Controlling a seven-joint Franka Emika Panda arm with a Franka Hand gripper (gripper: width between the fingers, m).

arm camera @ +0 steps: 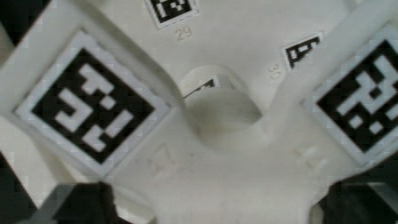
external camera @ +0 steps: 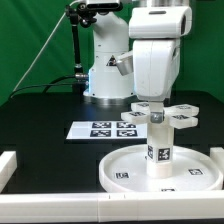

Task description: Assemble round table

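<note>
The gripper (external camera: 155, 108) is closing on the cross (external camera: 160, 115), which rests directly atop the upright cylinder (external camera: 159, 146), which is standing vertically below it on the disc (external camera: 125, 168).

Black table (external camera: 40, 135): marker board (external camera: 108, 129) lies centre-far; rimmed round disc (external camera: 125, 172) near-right; white border rails (external camera: 8, 165) along near edge.
</note>
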